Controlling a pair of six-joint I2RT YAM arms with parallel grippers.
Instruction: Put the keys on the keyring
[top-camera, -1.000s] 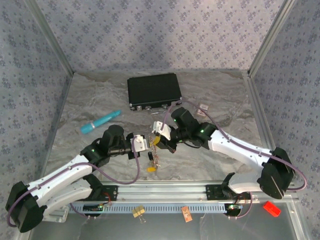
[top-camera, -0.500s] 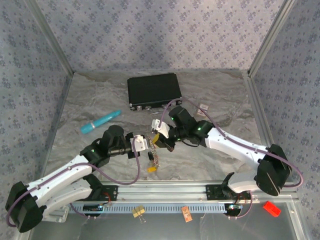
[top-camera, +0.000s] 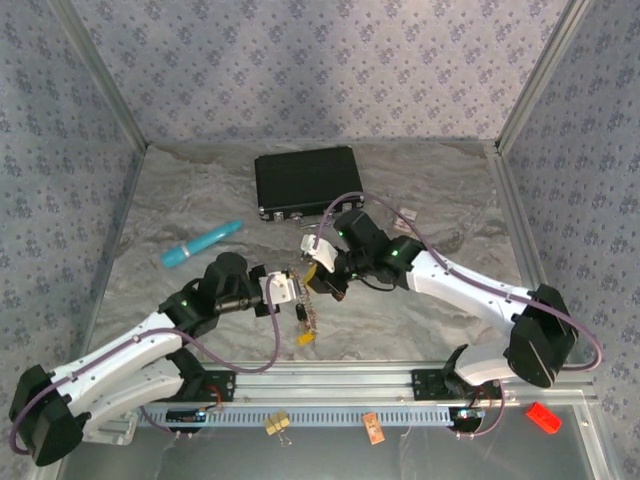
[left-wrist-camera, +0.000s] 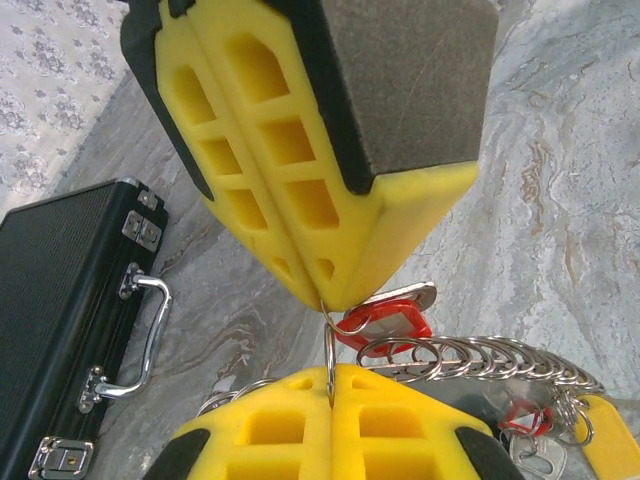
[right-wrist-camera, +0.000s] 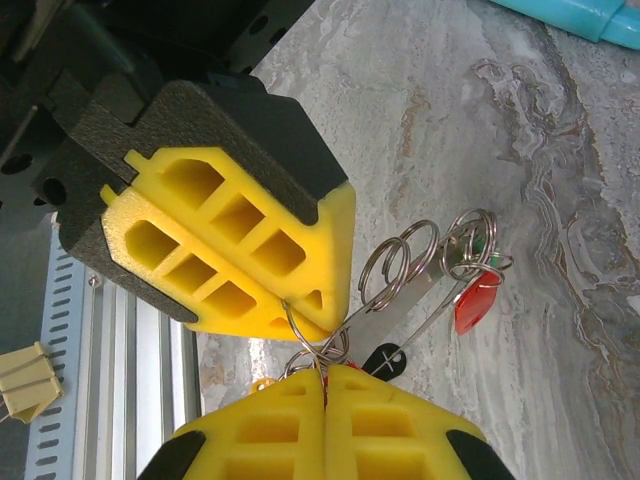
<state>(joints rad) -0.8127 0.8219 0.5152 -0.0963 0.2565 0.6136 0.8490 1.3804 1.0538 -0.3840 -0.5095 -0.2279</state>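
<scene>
mid-table is crowded, the far corners are open
your left gripper (top-camera: 290, 287) and right gripper (top-camera: 318, 275) meet tip to tip, both clamped on the keyring (left-wrist-camera: 450, 352), with no gap between them. the black case (top-camera: 308, 182) blocks the way just behind, and the teal pen (top-camera: 201, 244) lies to the left. the table (top-camera: 450, 185) is bare right of the case but for a small tag.

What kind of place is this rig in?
Likely a lab robot cell: patterned-cloth walls on aluminium posts, two arms bolted to a rail at the table's edge, props like a black case and teal pen.
</scene>
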